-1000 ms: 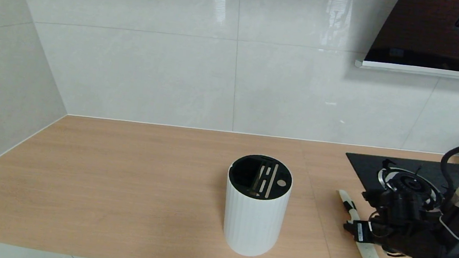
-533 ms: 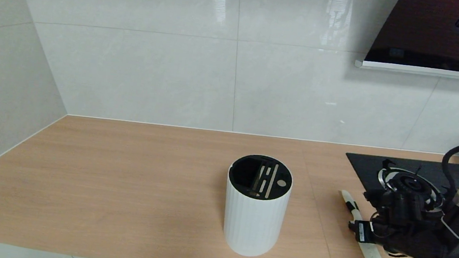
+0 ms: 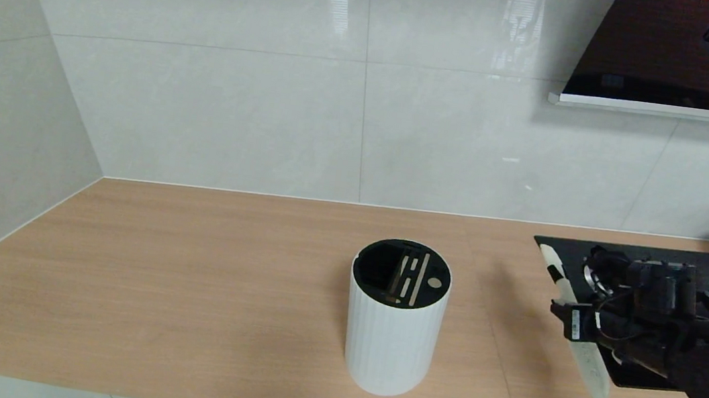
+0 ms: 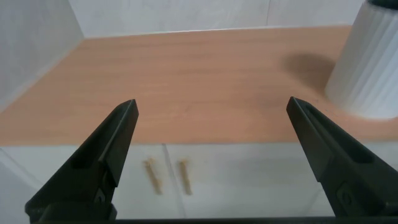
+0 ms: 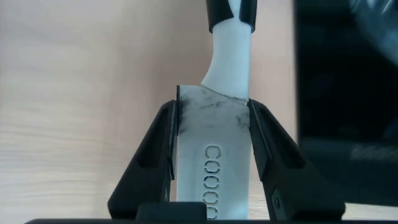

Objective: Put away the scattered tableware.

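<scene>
Over the right end of the surface, beside the hob, the right tool is gripping the knife by its white blade. Its fingers are clamping both long edges just below the handle. The knife is being held over the hob's corner, handle toward the wall and tip toward the front edge. Judging by the shadow falling apart from it, it is hanging clear of the surface. The holder is standing upright well apart to the left, and nothing is sticking out of the slots in its black top. The left tool is hanging low by the surface's front edge, not far from the holder, with fingers wide apart and nothing between them.

The task looks to be only getting under way. The pickup seems done, while carrying the knife over, turning it tip-down and sliding it into a slot are all waiting to be done.

From the head, the right tool is covering the knife's middle, and the arm is hiding most of the burner. The right wrist view is cutting off the blade's tip. The holder's openings are showing, but which slot suits this blade cannot be told.
</scene>
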